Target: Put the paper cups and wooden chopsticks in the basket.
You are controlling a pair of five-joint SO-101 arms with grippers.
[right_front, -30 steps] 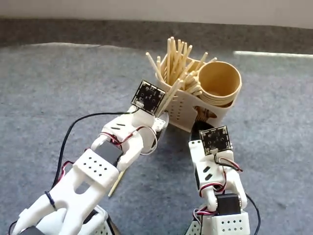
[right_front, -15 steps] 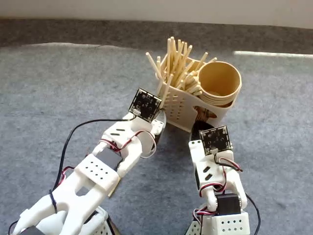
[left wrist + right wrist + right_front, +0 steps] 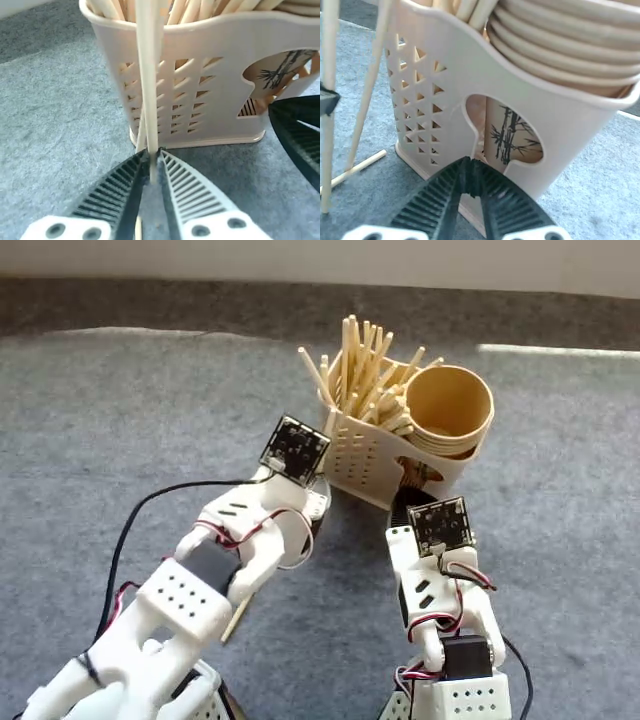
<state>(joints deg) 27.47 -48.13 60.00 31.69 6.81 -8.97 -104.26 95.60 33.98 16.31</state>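
Observation:
A beige perforated basket [image 3: 365, 460] stands on the mat, packed with upright wooden chopsticks [image 3: 360, 365] and a stack of paper cups [image 3: 450, 400]. My left gripper [image 3: 150, 161] is shut on one wooden chopstick [image 3: 149, 90], holding it upright just outside the basket's wall [image 3: 200, 75]. A second stick [image 3: 141, 131] leans on that wall behind it. My right gripper [image 3: 470, 175] is shut with nothing in it, its tips against the basket [image 3: 445, 90] below the cut-out, where a bamboo-printed cup [image 3: 512, 137] shows.
One loose chopstick [image 3: 236, 618] lies on the grey mat under the left arm, and its end [image 3: 355, 167] shows near the basket's foot. The right gripper's black fingers [image 3: 295, 130] sit close beside the basket. Open mat spreads to the left and right.
The held chopstick, which leaned across the basket's front, has swung upright. My left wrist has shifted slightly left and back. The right arm has not moved.

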